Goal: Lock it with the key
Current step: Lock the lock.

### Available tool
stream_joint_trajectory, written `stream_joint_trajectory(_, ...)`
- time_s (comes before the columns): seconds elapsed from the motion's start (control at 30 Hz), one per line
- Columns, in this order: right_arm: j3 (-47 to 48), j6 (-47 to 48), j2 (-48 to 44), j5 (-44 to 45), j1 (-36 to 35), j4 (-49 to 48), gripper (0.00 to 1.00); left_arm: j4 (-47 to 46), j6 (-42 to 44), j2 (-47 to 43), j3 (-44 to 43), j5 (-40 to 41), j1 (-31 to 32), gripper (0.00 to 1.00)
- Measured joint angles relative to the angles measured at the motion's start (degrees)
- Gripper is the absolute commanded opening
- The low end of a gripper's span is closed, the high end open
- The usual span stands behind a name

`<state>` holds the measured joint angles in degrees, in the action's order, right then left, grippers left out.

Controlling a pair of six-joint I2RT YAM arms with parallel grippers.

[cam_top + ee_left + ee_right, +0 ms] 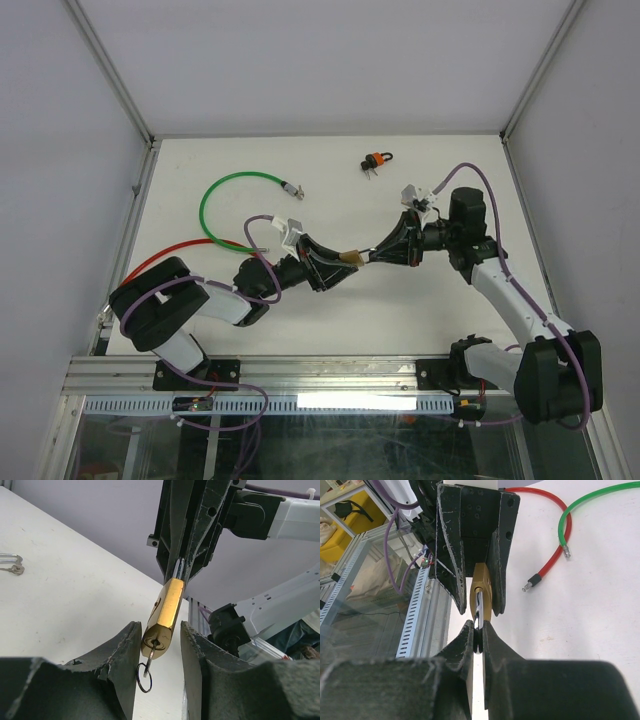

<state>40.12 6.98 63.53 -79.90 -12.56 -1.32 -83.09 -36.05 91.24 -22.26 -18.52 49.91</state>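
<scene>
Top view: mid-table, over the white tabletop [330, 165], a small brass padlock [352, 258] between left gripper [335, 268] and right gripper [378, 255], tip to tip. Off to the left, crossing each other: looped green cable [232, 190], red cable [185, 247].

Left wrist view: left gripper [160, 627] partway open, fingers flanking the padlock's lower body, thin gap on one side. Small silver key [151, 656] sitting in the bottom keyhole.

Right wrist view: right gripper [476, 626] pinched tight on the silver shackle [479, 611], brass body beyond between the left fingers.
</scene>
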Motion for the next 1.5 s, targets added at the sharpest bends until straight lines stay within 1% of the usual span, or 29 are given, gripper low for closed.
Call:
stream_joint_trajectory(0.07, -0.1, 0.1, 0.1, 0.0, -0.1, 0.1, 0.00, 0.0, 0.5, 0.0, -0.1, 0.0, 0.0, 0.34)
stream_joint_trajectory(0.2, -0.3, 0.2, 0.1, 0.0, -0.1, 0.3, 0.00, 0.0, 1.2, 0.0, -0.4, -0.3, -0.1, 0.26)
stream_joint_trajectory(0.23, -0.3, 0.3, 0.1, 0.0, -0.1, 0.4, 0.00, 0.0, 1.3, 0.0, -0.5, -0.5, -0.1, 0.21)
stream_joint_trajectory(0.3, -0.3, 0.5, 0.1, 0.0, -0.1, 0.6, 0.00, -0.1, 1.7, 0.0, -0.5, -1.5, -0.1, 0.07)
stream_joint_trajectory(0.33, -0.3, 0.7, 0.1, 0.2, 0.0, 0.8, 0.02, -0.2, 1.9, 0.0, -0.5, -2.3, -0.1, 0.00)
stream_joint_trajectory(0.4, -0.3, 1.0, 0.1, -0.1, 0.0, 1.2, 0.12, -0.3, 2.7, -0.1, -0.5, -4.2, -0.5, 0.00)
stream_joint_trajectory(0.47, -0.3, 2.0, 0.1, 0.1, -0.1, 1.9, 0.27, -0.3, 2.6, -0.1, -0.5, -6.4, -1.5, 0.00)
stream_joint_trajectory(0.53, -0.3, 3.3, 0.0, 0.1, -0.3, 2.9, 0.38, -0.3, 2.2, 0.0, -0.5, -8.5, -2.6, 0.00)
stream_joint_trajectory(0.7, 0.0, 7.8, -0.5, 0.6, 0.1, 6.8, 0.60, -0.2, -3.3, 1.9, -0.9, -15.7, -8.5, 0.00)
stream_joint_trajectory(0.77, 0.2, 8.7, -0.5, 0.7, 0.3, 7.9, 0.63, -0.2, -4.6, 2.2, -1.1, -17.9, -10.0, 0.00)
stream_joint_trajectory(0.93, 1.3, 9.8, 0.3, 1.0, 0.3, 10.3, 0.64, -0.2, -5.2, 2.2, -2.0, -22.7, -11.4, 0.00)
stream_joint_trajectory(1.03, 2.6, 9.9, 2.1, 1.7, 0.2, 11.6, 0.62, -0.1, -4.7, 2.1, -3.0, -25.4, -11.4, 0.00)
stream_joint_trajectory(1.2, 2.8, 9.5, 3.5, 2.9, -0.6, 12.4, 0.49, 0.1, -3.3, 1.7, -3.6, -27.3, -11.4, 0.00)
stream_joint_trajectory(1.33, 2.8, 9.2, 3.5, 3.1, -1.3, 12.4, 0.44, 0.2, -2.4, 1.5, -3.8, -28.4, -11.4, 0.00)
stream_joint_trajectory(1.4, 2.8, 9.0, 3.5, 3.1, -1.7, 12.4, 0.37, 0.2, -2.2, 1.5, -3.8, -28.5, -11.4, 0.00)
stream_joint_trajectory(1.5, 2.8, 8.5, 3.5, 3.0, -2.4, 11.9, 0.30, 0.2, -2.1, 1.5, -3.9, -28.5, -11.4, 0.00)
